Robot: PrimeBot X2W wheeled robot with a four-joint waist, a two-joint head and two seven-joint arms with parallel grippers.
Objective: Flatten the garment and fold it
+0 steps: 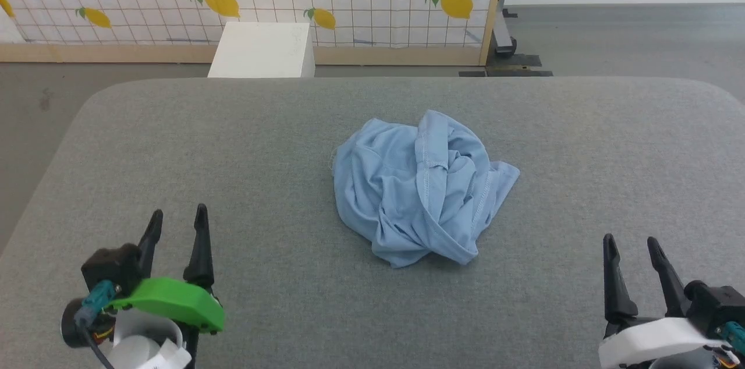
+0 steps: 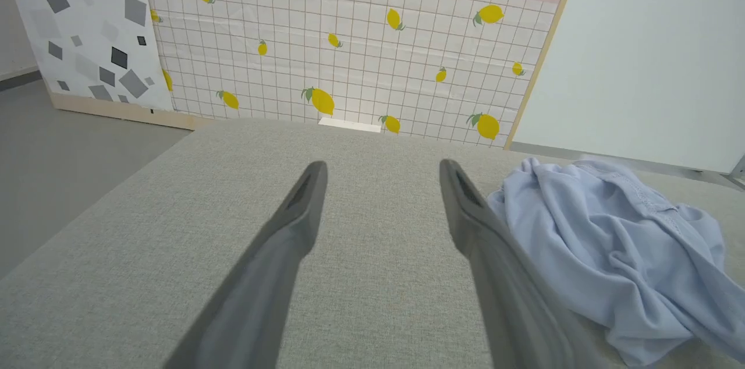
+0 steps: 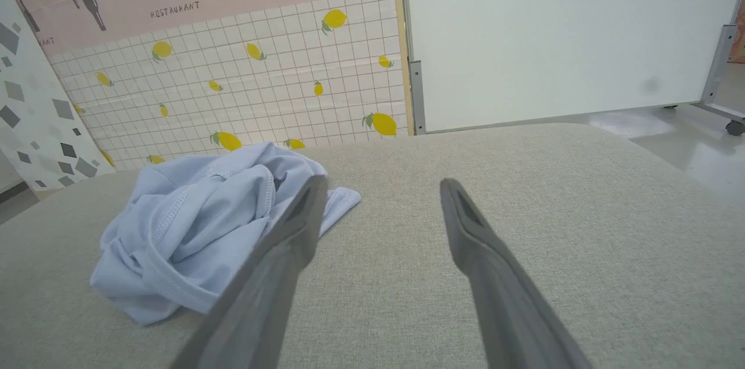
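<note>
**While left tool (image 1: 178, 210) and right tool (image 1: 630, 238) stood released, the garment (image 1: 407, 194) lay bunched on the counter (image 1: 233, 142)**

As I looked down through the head view, the garment sat crumpled in a light blue heap near the middle of the grey counter, its stitched hems twisted over one another. My left tool hung at the lower left and my right tool at the lower right, both well apart from the cloth, fingers spread and grasping nothing.

Through the left wrist view, the left tool (image 2: 382, 163) was parted over bare counter, and the garment (image 2: 611, 241) lay at the view's right, partly behind one finger.

Through the right wrist view, the right tool (image 3: 383, 180) was likewise released, with the garment (image 3: 192, 223) heaped at the view's left.
</note>
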